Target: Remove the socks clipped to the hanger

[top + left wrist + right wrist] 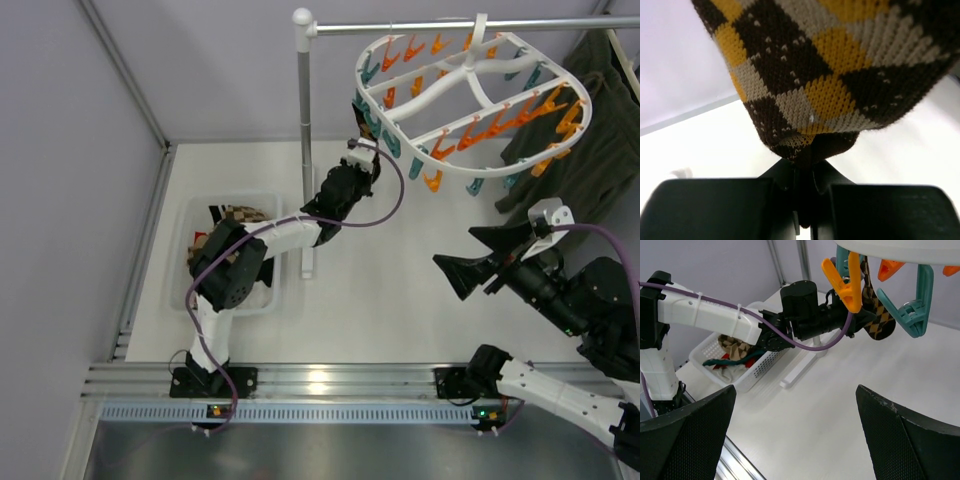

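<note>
**Here, the left tool pinches the sock's tip**

The left tool [805,175] is clenched on the lower end of a sock [840,75], which hangs from the rim of the hanger [480,100] just beside teal clips. The sock is a soft ribbed knit in brown, mustard and grey diamonds. The hanger is a white plastic oval. The right tool [453,247] is spread wide and empty, well apart from the sock, above the tabletop [380,290].
</note>
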### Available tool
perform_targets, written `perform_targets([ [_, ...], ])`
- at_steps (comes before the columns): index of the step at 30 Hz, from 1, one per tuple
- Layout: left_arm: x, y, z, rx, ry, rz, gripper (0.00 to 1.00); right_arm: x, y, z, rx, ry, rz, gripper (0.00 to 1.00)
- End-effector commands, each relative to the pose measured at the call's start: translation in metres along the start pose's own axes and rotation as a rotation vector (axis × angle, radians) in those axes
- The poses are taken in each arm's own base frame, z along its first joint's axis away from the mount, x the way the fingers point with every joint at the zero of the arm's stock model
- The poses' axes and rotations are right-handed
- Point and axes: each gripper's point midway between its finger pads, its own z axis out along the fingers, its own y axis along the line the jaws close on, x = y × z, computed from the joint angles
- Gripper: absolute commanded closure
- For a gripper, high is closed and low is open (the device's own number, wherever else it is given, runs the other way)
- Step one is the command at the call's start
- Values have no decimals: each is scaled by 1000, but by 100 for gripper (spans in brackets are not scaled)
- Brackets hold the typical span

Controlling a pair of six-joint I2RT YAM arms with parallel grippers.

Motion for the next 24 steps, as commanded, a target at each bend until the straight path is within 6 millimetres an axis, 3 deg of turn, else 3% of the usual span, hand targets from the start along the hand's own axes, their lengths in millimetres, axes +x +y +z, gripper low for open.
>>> perform_targets([
  [1, -59, -1, -21, -51, -137, -34, 100, -10, 2, 0, -14, -51, 10, 0],
  [7, -66, -18, -74, -125, -127, -91, 100, -18, 5, -9, -35, -87, 29, 0],
  [9, -68, -14, -90, -185, -130, -108, 100, -24, 5, -15, -40, -104, 32, 1],
  [10, -57, -22, -100, -180, -106, -108, 100, -25, 5, -17, -41, -109, 33, 1],
  [11, -68, -23, -111, -182, -127, -124, 100, -26, 5, -19, -40, -107, 32, 1],
  [15, -69, -36, -144, -192, -122, -135, 100, -42, 5, -32, -45, -137, 30, 1],
  [21, -75, -81, -185, -139, -123, -102, 100, -61, 4, -42, -41, -160, 5, 1],
  [24, -81, -115, -203, -99, -122, -72, 100, -68, 0, -41, -11, -160, -1, 1],
])
